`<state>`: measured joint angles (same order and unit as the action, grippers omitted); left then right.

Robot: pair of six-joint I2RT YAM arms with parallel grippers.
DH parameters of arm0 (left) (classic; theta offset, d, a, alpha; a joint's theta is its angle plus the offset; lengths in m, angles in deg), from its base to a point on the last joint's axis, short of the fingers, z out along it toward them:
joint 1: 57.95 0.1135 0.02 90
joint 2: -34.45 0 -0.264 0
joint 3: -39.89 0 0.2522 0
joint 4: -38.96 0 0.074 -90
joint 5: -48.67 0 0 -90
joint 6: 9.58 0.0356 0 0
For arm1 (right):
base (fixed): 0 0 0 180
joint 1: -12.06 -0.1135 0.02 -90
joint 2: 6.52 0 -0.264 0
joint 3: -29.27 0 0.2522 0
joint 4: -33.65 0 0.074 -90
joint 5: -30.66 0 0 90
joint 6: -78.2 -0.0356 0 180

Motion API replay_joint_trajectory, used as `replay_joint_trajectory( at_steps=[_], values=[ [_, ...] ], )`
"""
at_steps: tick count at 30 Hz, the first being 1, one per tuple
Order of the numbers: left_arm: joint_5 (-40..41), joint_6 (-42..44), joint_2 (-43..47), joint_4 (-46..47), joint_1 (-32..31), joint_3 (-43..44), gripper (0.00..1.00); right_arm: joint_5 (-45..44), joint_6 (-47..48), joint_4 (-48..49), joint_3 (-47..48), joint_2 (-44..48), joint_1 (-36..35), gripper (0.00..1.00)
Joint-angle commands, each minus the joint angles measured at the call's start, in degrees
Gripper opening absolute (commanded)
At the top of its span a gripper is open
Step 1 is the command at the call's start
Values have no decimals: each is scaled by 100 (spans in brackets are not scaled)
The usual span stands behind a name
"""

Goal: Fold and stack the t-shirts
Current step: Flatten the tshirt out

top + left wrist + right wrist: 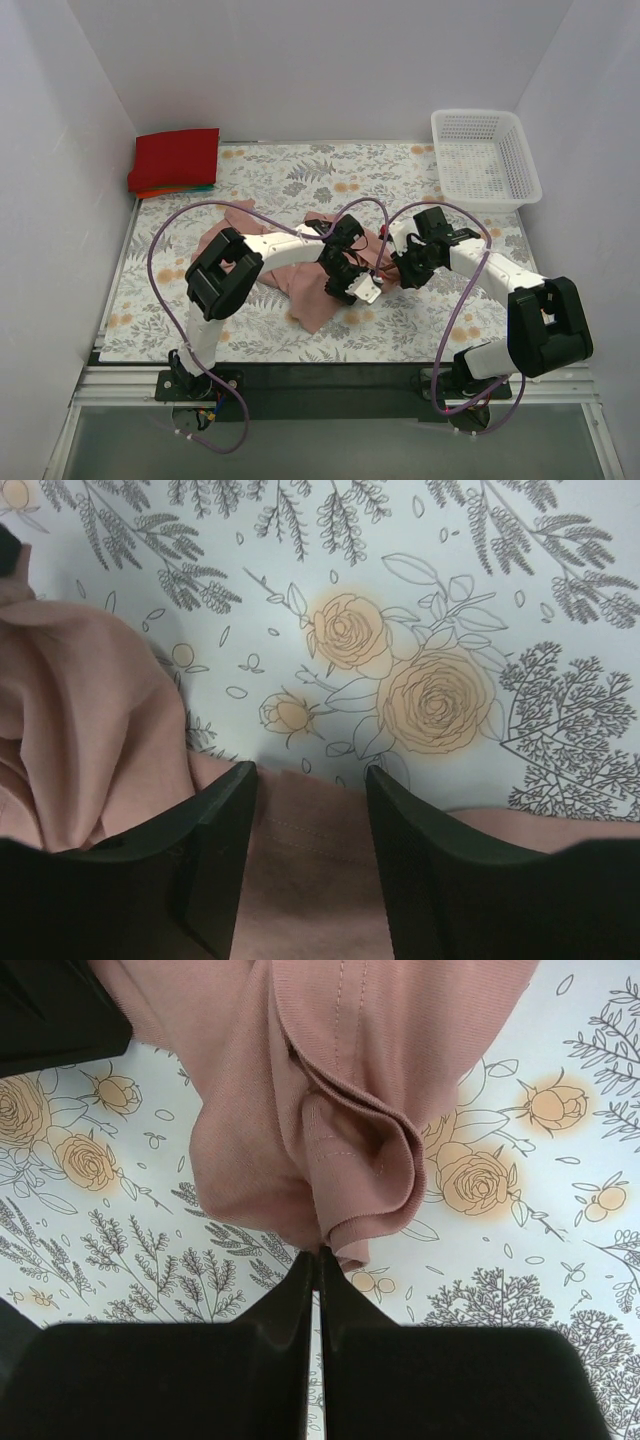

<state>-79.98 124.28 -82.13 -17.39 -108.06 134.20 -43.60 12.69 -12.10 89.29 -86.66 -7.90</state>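
Pink t-shirt [310,300] on floral cloth [290,175], bunched edge pinched in R jaws, L jaws apart astride hem.

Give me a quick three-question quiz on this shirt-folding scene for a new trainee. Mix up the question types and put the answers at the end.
1. True or false: the right gripper is pinched shut on a fold of the dusty pink cloth t-shirt.
2. Where does the stack of folded cloth t-shirts with a red one on top lie?
A: at the far left corner of the floral-patterned table cloth
B: at the near right corner
C: beneath the right arm
3. Fill the gap: the left gripper has its jaws ____ over the pink t-shirt's edge.

Key: 1 true; 2 A; 3 open.
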Motion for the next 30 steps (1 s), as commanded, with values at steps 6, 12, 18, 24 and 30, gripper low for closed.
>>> replay_joint_trajectory(
  at_steps=[6,12,18,24,30],
  values=[
    [25,18,-23,-171,45,197,38,148,109,-88,-38,191,81,1],
    [-55,-52,328,-136,54,13,29,148,117,-88,-47,174,107,1],
    [25,-412,749,5,62,-110,0,174,126,-97,-38,191,107,1],
    [-230,-1475,1698,57,483,-93,0,139,266,-255,120,358,151,1],
    [-441,-3530,3058,837,2125,39,0,-28,565,-518,743,780,388,1]
  ],
)
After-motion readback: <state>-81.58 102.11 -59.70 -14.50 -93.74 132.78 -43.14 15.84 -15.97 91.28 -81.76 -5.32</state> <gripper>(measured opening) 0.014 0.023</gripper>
